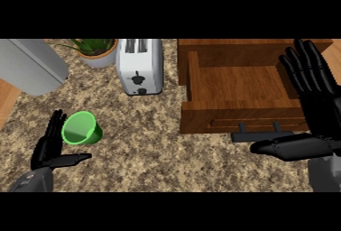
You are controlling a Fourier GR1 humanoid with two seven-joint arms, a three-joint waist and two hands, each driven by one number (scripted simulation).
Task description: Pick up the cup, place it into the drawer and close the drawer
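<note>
A green cup (81,128) stands upright on the speckled counter at the left, its mouth facing the view. My left hand (50,146) is right beside it on its left, fingers straight and thumb spread, nothing held. The wooden drawer (240,83) stands pulled out at the right, its inside bare, with a dark handle (263,133) on its front. My right hand (313,103) hangs over the drawer's right side, open, fingers pointing away and thumb stretched left just below the handle.
A white toaster (140,65) stands behind the cup, left of the drawer. A potted plant (96,52) and a grey metal object (30,65) sit at the back left. A wooden edge (6,97) shows at the far left.
</note>
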